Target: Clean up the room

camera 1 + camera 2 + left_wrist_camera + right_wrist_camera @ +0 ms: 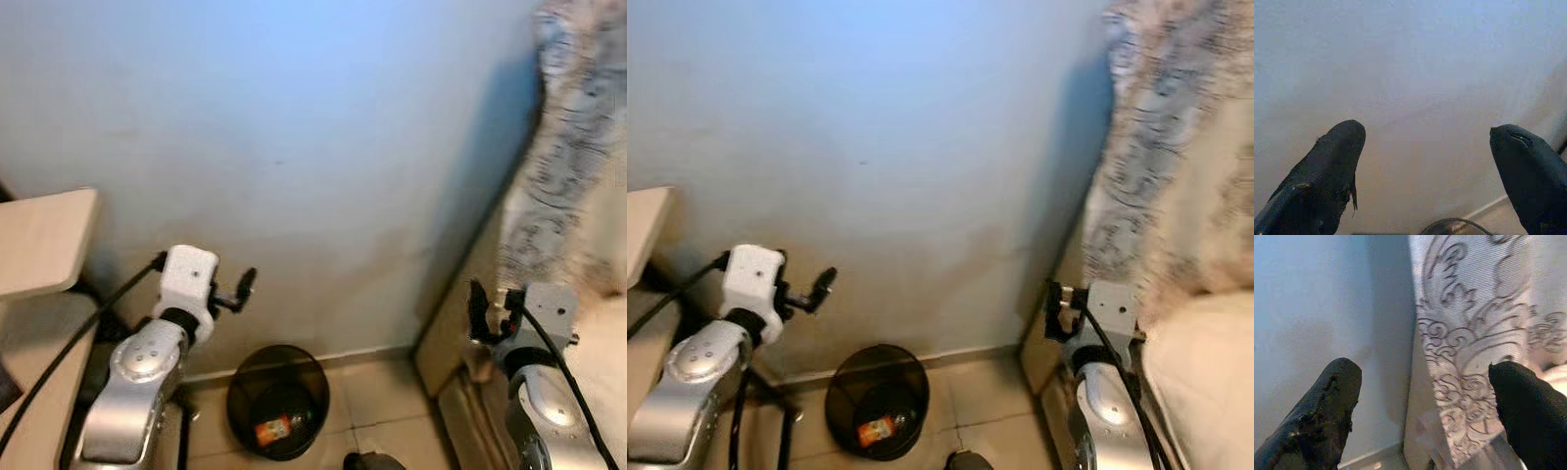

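Note:
A black mesh waste bin (277, 399) stands on the tiled floor against the pale wall, with an orange wrapper (271, 429) lying inside it. My left gripper (239, 290) is held up above and left of the bin, open, its fingers (1332, 166) spread wide with nothing between them and the wall ahead. My right gripper (480, 311) is raised at the right, open and empty, its fingertips (1327, 406) facing the corner where a patterned cloth cover (1484, 357) hangs.
A light wooden desk top (44, 240) juts in at the left, with a black cable (69, 348) along my left arm. A beige bed edge (1205, 372) sits at the right under the cloth cover. A dark object (370, 461) lies on the floor tiles near the bin.

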Controlling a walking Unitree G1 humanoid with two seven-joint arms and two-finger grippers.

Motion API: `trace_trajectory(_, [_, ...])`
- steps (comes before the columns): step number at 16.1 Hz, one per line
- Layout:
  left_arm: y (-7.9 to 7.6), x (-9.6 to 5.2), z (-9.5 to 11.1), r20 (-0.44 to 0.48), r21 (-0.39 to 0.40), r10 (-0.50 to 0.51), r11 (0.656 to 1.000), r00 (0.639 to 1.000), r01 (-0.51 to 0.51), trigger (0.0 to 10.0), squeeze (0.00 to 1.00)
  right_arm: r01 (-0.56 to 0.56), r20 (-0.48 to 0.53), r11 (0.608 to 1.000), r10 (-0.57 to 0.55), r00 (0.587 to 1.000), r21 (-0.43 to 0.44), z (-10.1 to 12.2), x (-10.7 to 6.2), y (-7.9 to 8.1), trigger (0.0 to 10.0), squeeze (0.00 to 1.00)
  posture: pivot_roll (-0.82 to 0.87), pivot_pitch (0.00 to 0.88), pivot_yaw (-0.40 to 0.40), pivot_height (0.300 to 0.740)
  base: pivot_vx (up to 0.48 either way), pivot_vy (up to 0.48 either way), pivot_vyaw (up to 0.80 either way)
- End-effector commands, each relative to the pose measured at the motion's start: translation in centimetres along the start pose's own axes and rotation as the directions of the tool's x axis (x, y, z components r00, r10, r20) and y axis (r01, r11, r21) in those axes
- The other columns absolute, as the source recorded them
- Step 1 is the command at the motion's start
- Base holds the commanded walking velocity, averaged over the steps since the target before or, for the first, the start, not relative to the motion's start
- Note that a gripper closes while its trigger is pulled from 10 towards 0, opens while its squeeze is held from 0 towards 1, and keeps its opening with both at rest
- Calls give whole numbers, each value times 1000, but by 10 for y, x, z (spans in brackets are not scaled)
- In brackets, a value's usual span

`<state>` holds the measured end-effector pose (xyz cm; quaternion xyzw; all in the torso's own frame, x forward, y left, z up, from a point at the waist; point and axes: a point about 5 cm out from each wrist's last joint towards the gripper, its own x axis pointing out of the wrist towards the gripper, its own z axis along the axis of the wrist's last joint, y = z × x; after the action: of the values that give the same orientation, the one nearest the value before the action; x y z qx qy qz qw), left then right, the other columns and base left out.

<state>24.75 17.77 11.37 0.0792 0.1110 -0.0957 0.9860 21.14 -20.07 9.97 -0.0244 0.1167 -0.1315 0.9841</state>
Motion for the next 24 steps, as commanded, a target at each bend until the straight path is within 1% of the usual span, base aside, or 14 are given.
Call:
trace_trajectory(1, [3, -3, 7, 29, 6, 29, 1000, 999, -30, 10000, 0, -20, 17, 1000, 20, 1000, -6, 6, -2, 3, 10000, 0, -74, 0, 47, 740, 0, 0, -800])
trace_trajectory(2, [3, -5, 7, 30, 21, 35, 999, 999, -35, 10000, 0, -41, 22, 999, 42, 999, -13, 7, -4, 6, 10000, 0, -66, 0, 51, 740, 0, 0, -800])
trace_trajectory(3, [3, -6, 6, 27, 13, 48, 999, 998, -48, 10000, 0, -45, 20, 999, 45, 999, -17, 6, -4, 7, 10000, 0, -55, 0, 54, 740, 0, 0, -800])
trace_trajectory(4, [3, -10, 3, 15, -4, 63, 998, 998, -63, 10000, 0, -47, 10, 999, 47, 999, -22, 5, -4, 8, 10000, 0, -45, 0, 50, 740, 0, 0, -800])
trace_trajectory(5, [3, -14, 0, 6, -19, 69, 997, 998, -69, 10000, 0, -74, 6, 997, 74, 997, -37, 5, -5, 11, 10000, 0, -42, 0, 45, 740, 0, 0, -800])
trace_trajectory(6, [4, -16, -2, 2, -30, 75, 997, 997, -75, 10000, 0, -91, 4, 995, 91, 996, -51, 5, -5, 13, 10000, 0, -39, 0, 41, 740, 0, 0, -800])
trace_trajectory(7, [8, -18, -5, -10, -57, 105, 993, 994, -106, 10000, 0, -118, 3, 990, 119, 993, -71, 8, -4, 15, 10000, 0, -36, 0, 36, 740, 0, 0, -800])
trace_trajectory(10, [10, -15, -4, -3, -48, 119, 992, 993, -119, 10000, 0, -114, 3, 990, 114, 993, -81, 10, 0, 12, 10000, 0, -32, 0, 21, 740, 0, 0, -800])
trace_trajectory(13, [6, -11, 2, 20, -82, 113, 990, 993, -111, 10000, 0, -103, -8, 992, 103, 995, -76, 8, 3, 10, 10000, 0, -22, 0, 10, 740, 0, 0, -800])
trace_trajectory(14, [4, -9, 3, 27, -64, 102, 993, 994, -100, 10000, 0, -109, -11, 991, 108, 994, -76, 8, 4, 11, 10000, 0, -25, 0, 11, 740, 0, 0, -800])
trace_trajectory(19, [5, -8, 0, 0, -86, 76, 993, 997, -75, 10000, 0, -112, -16, 991, 111, 994, -70, 7, 6, 14, 10000, 0, -21, 0, 11, 740, 0, 0, -800])
trace_trajectory(21, [9, -7, 1, 19, -40, 94, 995, 995, -93, 10000, 0, -114, -15, 992, 114, 993, -61, 7, 7, 15, 10000, 0, -22, 0, 14, 740, 0, 0, -800])
trace_trajectory(24, [9, -6, 0, 14, -56, 98, 994, 995, -97, 10000, 0, -112, -17, 992, 111, 994, -60, 6, 7, 15, 10000, 0, -25, 0, 16, 740, 0, 0, -800])
